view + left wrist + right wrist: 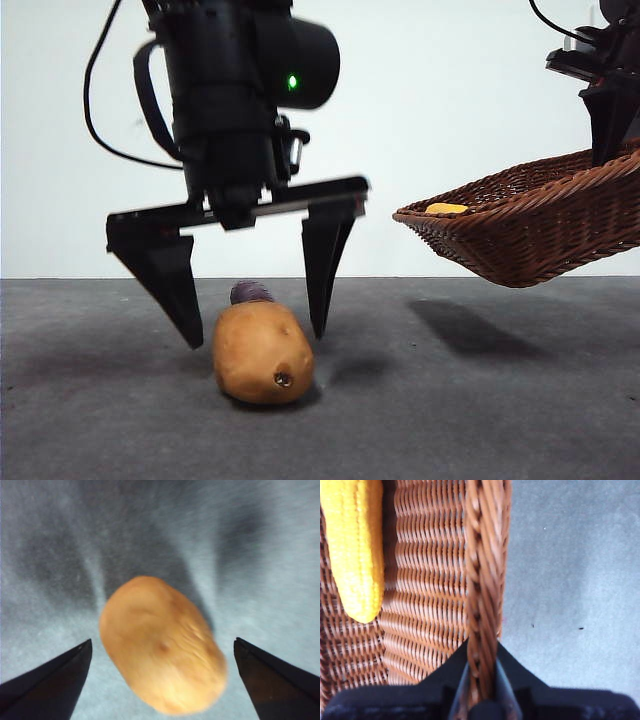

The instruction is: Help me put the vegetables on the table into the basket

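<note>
The tan-brown potato (262, 352) lies on the dark grey table (480, 410); it also shows in the left wrist view (162, 645). A small dark purple vegetable (251, 292) lies just behind it. My left gripper (255, 335) is open, its jaws straddling the potato just above the table, not touching it. My right gripper (482, 680) is shut on the braided rim of the wicker basket (530, 225) and holds it tilted in the air at the right. The yellow corn piece (357, 545) lies inside the basket, its tip visible in the front view (446, 209).
The basket throws a shadow (470, 325) on the table below it. A black cable (100, 110) loops beside the left arm.
</note>
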Tool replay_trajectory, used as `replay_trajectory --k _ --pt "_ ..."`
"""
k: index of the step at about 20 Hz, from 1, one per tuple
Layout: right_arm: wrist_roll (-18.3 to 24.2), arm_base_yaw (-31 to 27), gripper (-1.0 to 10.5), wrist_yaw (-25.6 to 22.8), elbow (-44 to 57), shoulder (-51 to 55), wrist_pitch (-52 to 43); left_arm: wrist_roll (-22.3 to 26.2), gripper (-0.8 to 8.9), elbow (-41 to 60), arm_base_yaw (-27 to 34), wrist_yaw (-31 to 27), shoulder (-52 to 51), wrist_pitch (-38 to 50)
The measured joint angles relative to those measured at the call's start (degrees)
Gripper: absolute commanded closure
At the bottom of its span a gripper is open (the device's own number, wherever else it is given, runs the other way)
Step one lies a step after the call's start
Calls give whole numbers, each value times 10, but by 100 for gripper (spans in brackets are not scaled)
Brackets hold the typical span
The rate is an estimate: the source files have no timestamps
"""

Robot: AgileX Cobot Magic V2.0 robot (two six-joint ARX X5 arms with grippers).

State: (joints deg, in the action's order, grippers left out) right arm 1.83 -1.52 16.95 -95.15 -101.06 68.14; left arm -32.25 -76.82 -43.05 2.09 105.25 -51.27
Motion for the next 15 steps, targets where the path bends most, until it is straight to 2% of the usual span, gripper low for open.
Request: replay_trajectory --k 6,7,9,10,12,15 --pt "1 0 954 0 0 0 0 -4 349 0 0 -3 17 14" --pt "1 0 954 0 0 0 0 -4 410 0 0 -2 23 15" --pt "1 0 954 0 0 0 0 -4 671 0 0 -3 28 15" --pt "1 0 954 0 0 0 0 -4 738 0 0 -3 28 15" --pt "2 0 954 0 0 0 0 3 824 0 0 -3 28 15" --pt "2 0 954 0 0 0 0 47 822 -2 0 -3 28 8"
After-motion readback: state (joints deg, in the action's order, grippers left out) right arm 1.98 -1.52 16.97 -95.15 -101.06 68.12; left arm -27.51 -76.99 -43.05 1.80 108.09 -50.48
